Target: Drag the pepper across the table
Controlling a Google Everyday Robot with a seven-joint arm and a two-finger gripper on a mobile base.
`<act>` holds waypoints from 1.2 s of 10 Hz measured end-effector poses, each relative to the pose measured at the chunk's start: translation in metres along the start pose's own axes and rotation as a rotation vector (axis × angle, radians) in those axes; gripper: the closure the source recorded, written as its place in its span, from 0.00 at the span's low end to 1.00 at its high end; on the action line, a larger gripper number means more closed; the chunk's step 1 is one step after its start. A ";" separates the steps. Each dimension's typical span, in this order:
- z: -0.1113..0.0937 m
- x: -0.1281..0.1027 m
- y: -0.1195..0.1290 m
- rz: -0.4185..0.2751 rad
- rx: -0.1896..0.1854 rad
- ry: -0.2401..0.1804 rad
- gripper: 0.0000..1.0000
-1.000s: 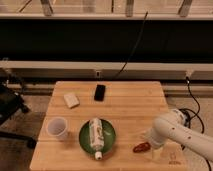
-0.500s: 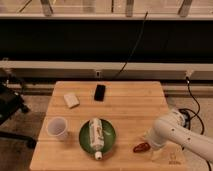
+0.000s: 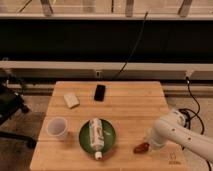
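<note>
The pepper [image 3: 141,147] is a small glossy red-brown chili lying on the light wood table [image 3: 130,105] near its front right. My gripper [image 3: 149,143] is at the end of the white arm that reaches in from the right, and it sits right at the pepper's right end. The arm's body hides the fingers, so contact with the pepper cannot be confirmed.
A white bottle [image 3: 96,136] lies on a green plate [image 3: 111,141] at front centre. A white cup [image 3: 57,128] stands at front left. A pale block [image 3: 71,100] and a black phone [image 3: 100,92] lie toward the back. A black chair [image 3: 10,102] stands left of the table.
The arm and the pepper have both stayed in about the same places, but my gripper has been closing. Everything else is as before.
</note>
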 end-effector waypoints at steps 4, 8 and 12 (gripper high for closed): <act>0.002 0.005 -0.009 -0.013 -0.006 -0.003 0.97; 0.001 0.007 -0.010 -0.012 -0.005 0.001 0.97; -0.001 0.014 -0.031 -0.046 -0.016 0.006 0.97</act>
